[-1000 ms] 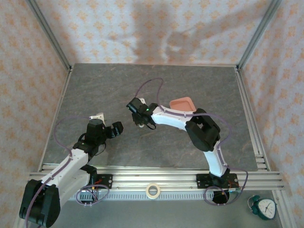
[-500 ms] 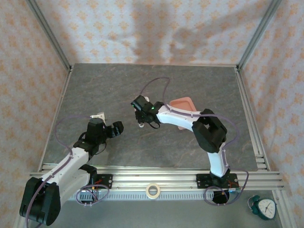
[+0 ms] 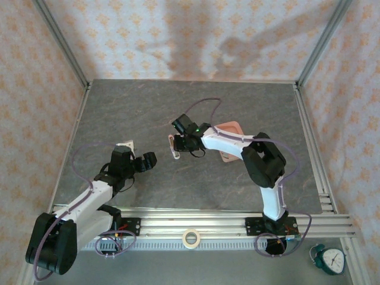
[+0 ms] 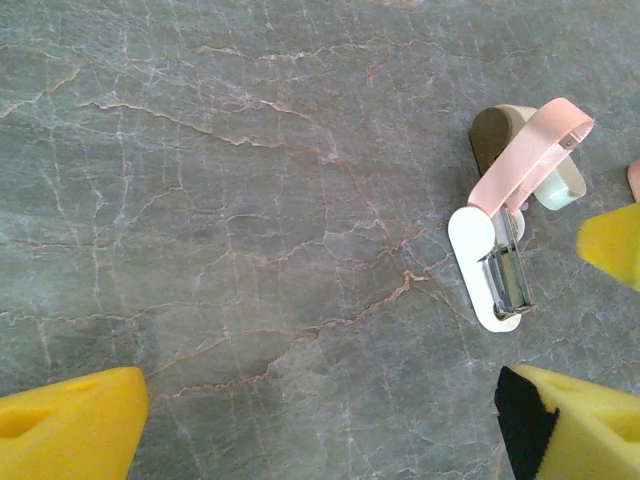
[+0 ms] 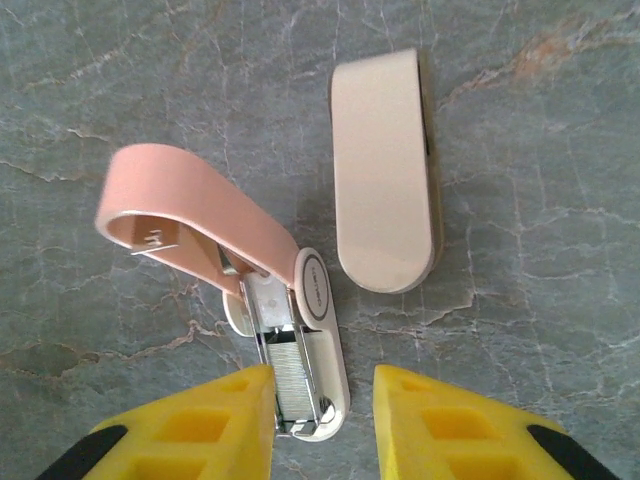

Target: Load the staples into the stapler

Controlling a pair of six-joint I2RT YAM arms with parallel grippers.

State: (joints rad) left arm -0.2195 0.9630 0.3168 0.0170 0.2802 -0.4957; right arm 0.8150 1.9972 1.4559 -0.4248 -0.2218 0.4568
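Small pink-and-white hinged stapler point(image 5: 225, 225) lies open on the grey marbled table point(image 5: 520, 300), with grey metal staples point(image 5: 290, 375) in its channel. My right gripper point(image 5: 322, 380) hovers by the white nose, fingers apart and unclamped. My left gripper point(image 4: 320, 400) is spread wide and empty. Judged light and skiddy, so pinch the rigid base sides, not the springy lid.

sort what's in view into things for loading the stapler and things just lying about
For the job: stapler, staples in its channel.
Lying about: beige case, pink tray, tape roll, clock.
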